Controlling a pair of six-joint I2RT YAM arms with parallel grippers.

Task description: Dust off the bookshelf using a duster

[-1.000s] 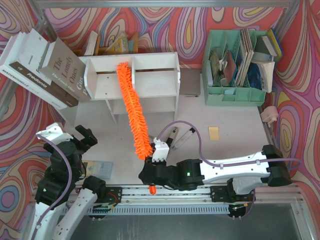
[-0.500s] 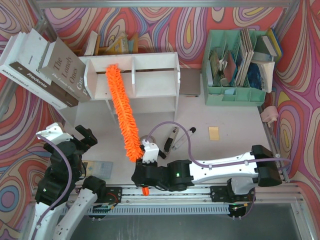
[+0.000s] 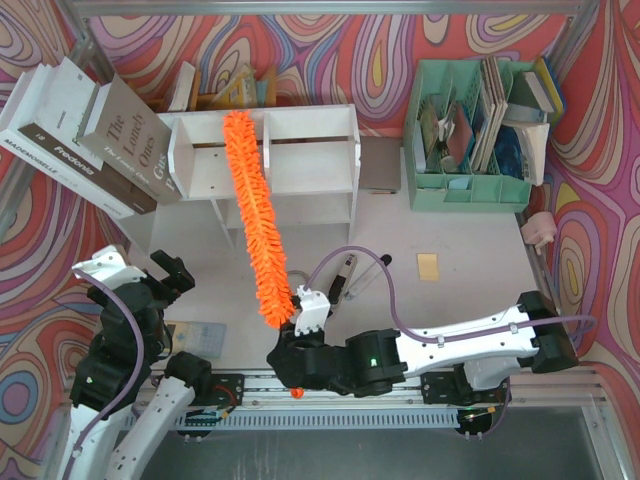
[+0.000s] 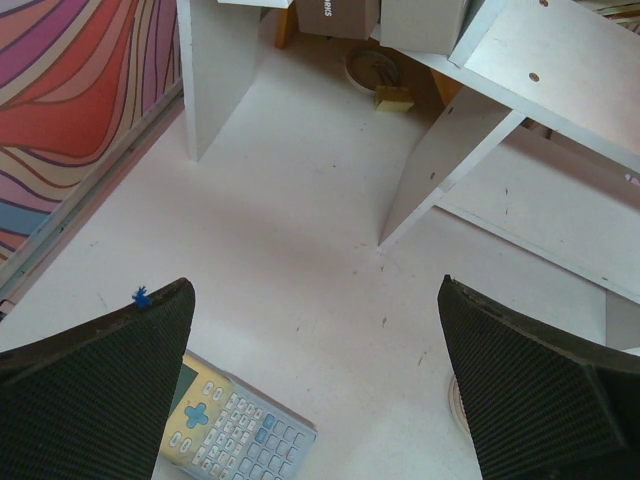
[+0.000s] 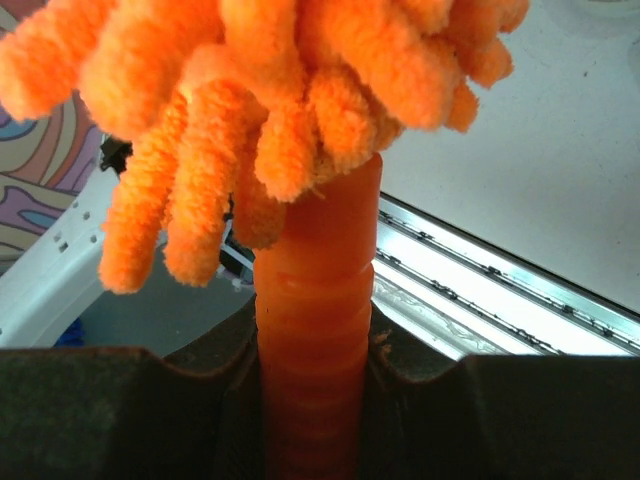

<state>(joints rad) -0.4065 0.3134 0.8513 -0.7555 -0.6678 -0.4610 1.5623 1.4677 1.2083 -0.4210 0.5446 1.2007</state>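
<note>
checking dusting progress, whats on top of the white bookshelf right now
The far end of the duster lies across the bookshelf, just left of its divider. Nothing else shows on top; the strip beneath the duster is covered.

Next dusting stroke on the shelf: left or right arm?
Right. The right gripper is shut on the duster handle, with the fluffy end lying across the bookshelf. The left gripper hangs open and empty near the calculator.
</note>
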